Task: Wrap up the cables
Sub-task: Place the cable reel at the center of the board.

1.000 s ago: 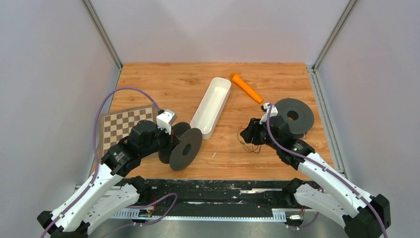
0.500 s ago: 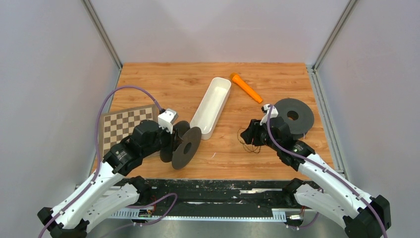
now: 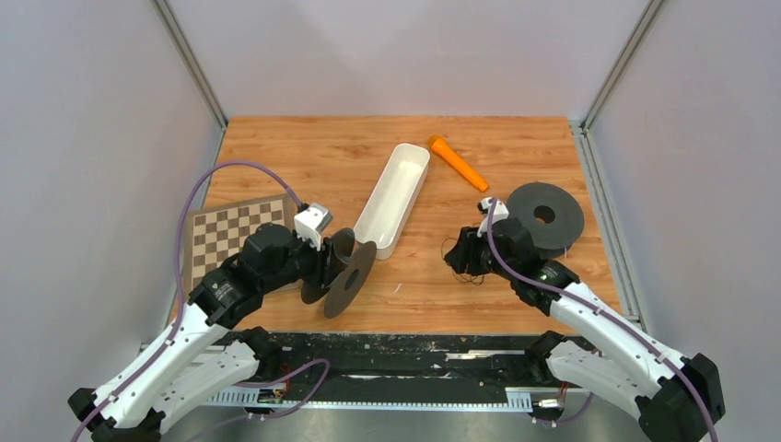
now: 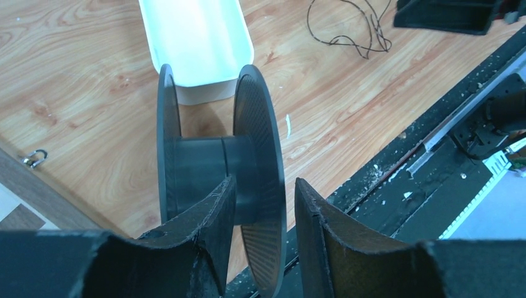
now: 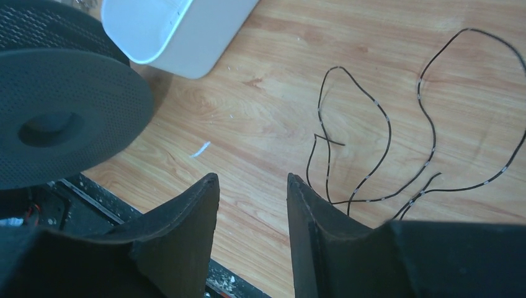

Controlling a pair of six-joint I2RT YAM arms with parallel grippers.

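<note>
Loosely parted, left claw (image 4: 265,183) straddles a disc of the black spool (image 4: 198,167); right claw (image 5: 252,180) gapes beside thin looping cables (image 5: 389,130).

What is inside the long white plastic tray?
Only bare white floor shows in the long white plastic tray. From the left wrist, the upright black spool partly covers its near end.

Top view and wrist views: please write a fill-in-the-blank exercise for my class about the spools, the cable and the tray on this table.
The black plastic spool whose flange passes between the left gripper's jaws stands on its ____. The other black plastic spool lies ____ on the wooden table. The thin dark cable lies loose, wound on ____ spool. The long open plastic tray is ____ in colour.
Missing words: edge; flat; neither; white.
</note>
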